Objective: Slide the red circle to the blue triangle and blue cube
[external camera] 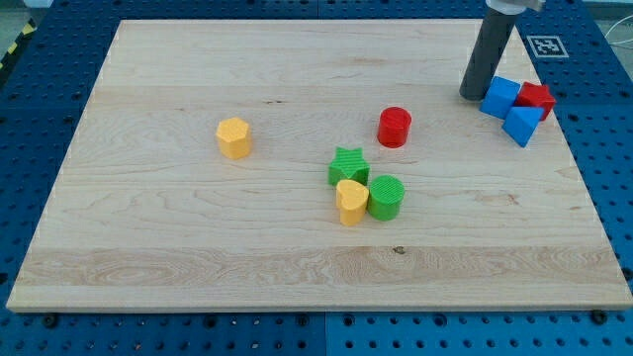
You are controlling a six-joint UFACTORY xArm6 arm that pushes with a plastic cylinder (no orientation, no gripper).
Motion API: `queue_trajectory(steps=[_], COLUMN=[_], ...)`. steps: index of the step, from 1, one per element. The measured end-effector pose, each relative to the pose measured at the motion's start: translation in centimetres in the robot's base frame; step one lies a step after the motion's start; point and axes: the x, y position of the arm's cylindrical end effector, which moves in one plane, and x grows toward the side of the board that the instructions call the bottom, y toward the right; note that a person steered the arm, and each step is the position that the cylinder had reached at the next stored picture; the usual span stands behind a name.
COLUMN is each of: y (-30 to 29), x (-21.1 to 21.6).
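The small red circle, a ribbed plastic cylinder, stands upright on its flat end on the pale wooden board, right of the view's centre, touching no other block. Well apart from it, toward the view's right edge, sits the blue plastic cube, flat on the board. Just below and to its right, touching it, lies the blue plastic triangle, a wedge-shaped block, one corner pointing toward the view's bottom.

The wooden desk holds blocks. Beside my tip: blue cube, red block, blue triangle. Farther off: red circle, green star, green circle, yellow heart, yellow hexagon.
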Motion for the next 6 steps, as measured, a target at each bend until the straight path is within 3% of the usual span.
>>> queue_trajectory(steps=[1, 4, 6], y=[-2.4, -17.6, -17.7], x=[0.0, 1.3, 4.7])
